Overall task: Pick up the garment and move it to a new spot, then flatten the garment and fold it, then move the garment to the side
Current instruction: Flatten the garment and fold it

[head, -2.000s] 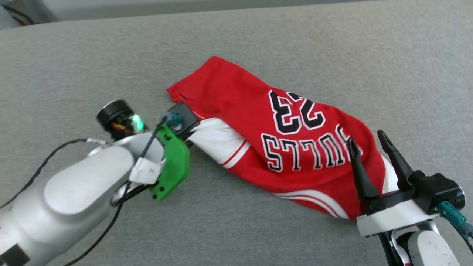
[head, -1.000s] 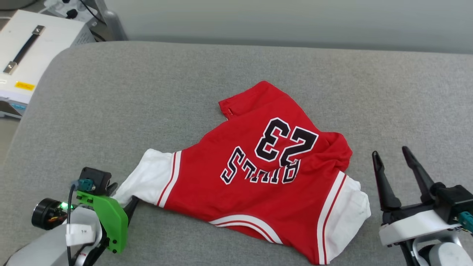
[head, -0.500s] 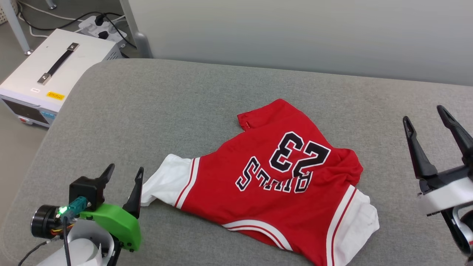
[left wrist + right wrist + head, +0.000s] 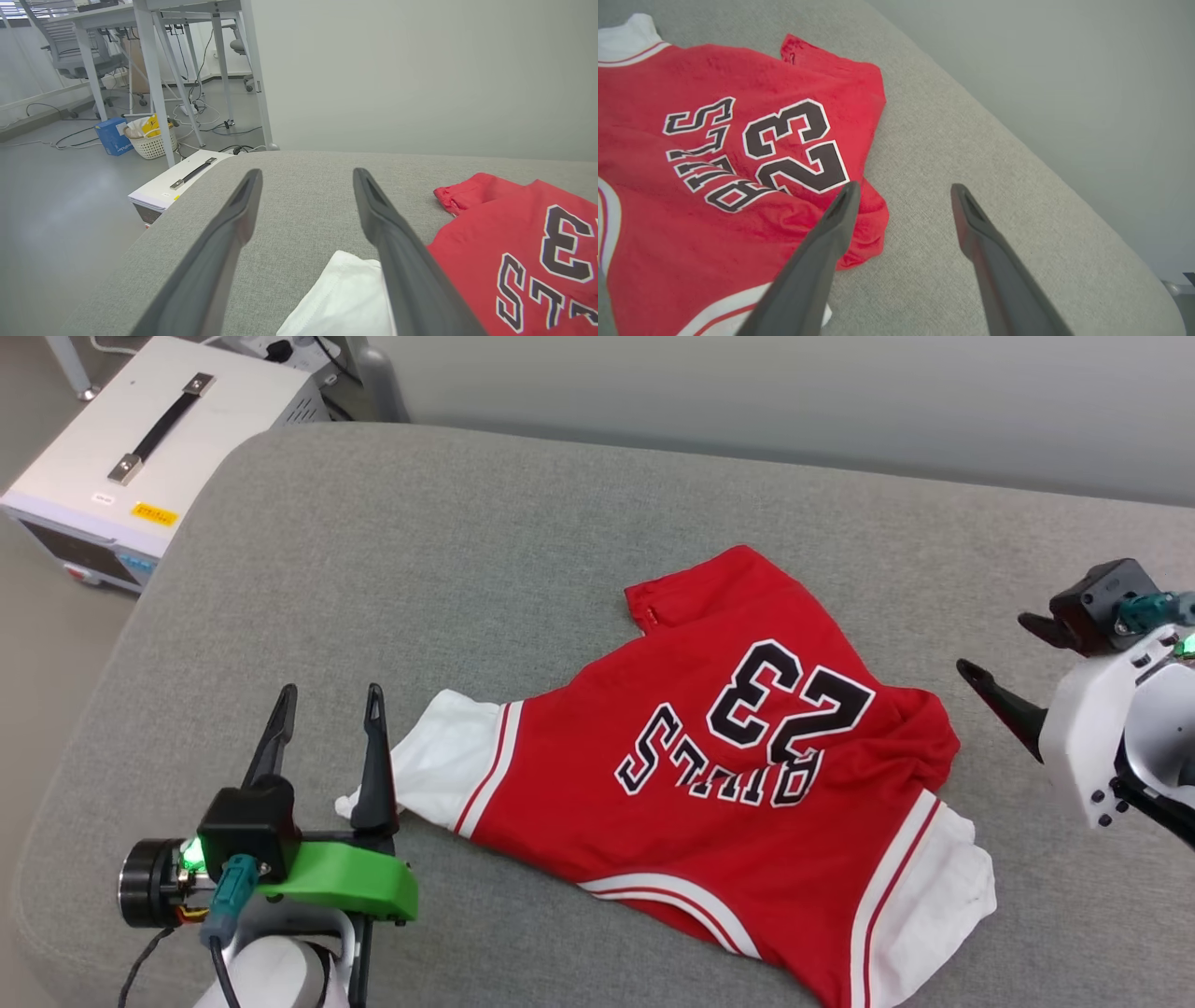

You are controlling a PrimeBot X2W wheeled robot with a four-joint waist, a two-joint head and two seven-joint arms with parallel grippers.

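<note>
Your garment [image 4: 709,784] lies on the grey cushion [image 4: 448,551], lettering up, the cloth rumpled beside the 23. Your left gripper [image 4: 330,691] sits just beside the tip of the white sleeve [image 4: 448,756] with its fingers spread, holding nothing. Your right gripper [image 4: 991,640] hangs off the garment's other side, clear of the cloth, and its fingers are spread too.

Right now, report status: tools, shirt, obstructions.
Left tool open, empty. Right tool open, empty. Red white-sleeved BULLS 23 T-shirt lies wrinkled, unfolded, on grey fabric cushion, between them. Nothing blocking.
</note>
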